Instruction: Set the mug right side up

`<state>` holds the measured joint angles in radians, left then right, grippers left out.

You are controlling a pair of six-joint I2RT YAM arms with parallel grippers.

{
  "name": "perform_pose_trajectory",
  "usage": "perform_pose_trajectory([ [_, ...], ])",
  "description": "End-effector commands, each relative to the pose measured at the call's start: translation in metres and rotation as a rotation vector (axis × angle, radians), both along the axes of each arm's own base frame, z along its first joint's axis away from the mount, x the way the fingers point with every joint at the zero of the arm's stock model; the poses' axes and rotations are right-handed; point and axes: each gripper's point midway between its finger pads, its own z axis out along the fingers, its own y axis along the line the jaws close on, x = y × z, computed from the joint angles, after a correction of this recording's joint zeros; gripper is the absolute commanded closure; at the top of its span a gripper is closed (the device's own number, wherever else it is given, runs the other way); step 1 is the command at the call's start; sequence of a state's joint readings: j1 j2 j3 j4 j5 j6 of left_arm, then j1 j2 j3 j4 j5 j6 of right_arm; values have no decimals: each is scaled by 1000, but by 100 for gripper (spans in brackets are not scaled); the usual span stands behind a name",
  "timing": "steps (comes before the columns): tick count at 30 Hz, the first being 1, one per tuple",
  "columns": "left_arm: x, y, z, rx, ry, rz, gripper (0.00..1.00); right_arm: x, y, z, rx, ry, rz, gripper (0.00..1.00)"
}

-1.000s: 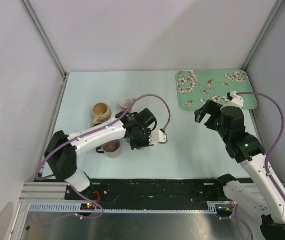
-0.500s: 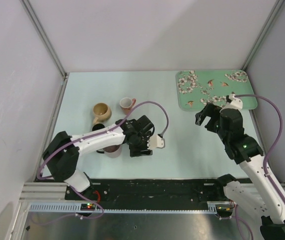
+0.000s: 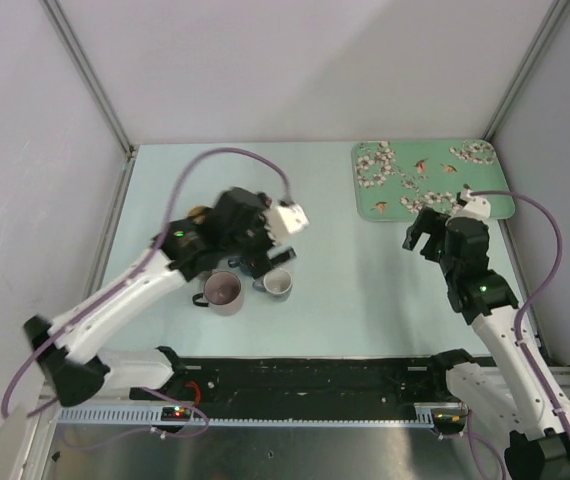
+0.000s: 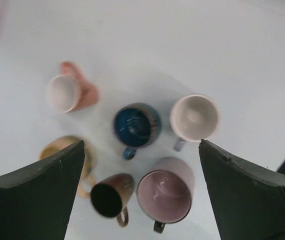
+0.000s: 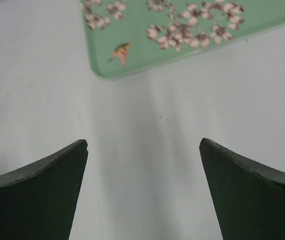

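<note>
A cluster of mugs lies under my left gripper, which hangs above them open with nothing between its fingers. A pale mug stands mouth up at the right of the cluster, also seen from above. A blue mug and a larger mauve mug also stand mouth up. A salmon mug and a brown mug stand mouth up too. A tan mug is mostly hidden behind my left finger. My right gripper is open over bare table near the tray.
A green floral tray lies at the back right, its near corner visible in the right wrist view. Metal frame posts and white walls enclose the table on three sides. My left arm arches over the left part of the table.
My left gripper has opened, let go of the pale mug and risen up and back over the cluster. The pale mug now stands free. The right arm has barely shifted.
</note>
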<state>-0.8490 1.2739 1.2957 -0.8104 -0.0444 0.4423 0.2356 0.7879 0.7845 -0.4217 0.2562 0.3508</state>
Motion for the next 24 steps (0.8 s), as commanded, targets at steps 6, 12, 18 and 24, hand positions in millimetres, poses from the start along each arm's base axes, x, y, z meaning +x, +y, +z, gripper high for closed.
perform_pose_trajectory([
  [6, 43, 143, 77, -463, -259, 721, 0, -1, -50, -44, -63, -73, -274, 1],
  [12, 40, 222, 14, -584, -325, 1113, 0, -12, -53, -75, -78, -106, -269, 1],
  [18, 50, 261, -25, -737, -408, 1242, 0, -13, -53, -76, -64, -185, -257, 0],
  [24, 44, 284, -44, -747, -514, 1337, 0, -19, -74, -78, -49, -191, -409, 1],
])
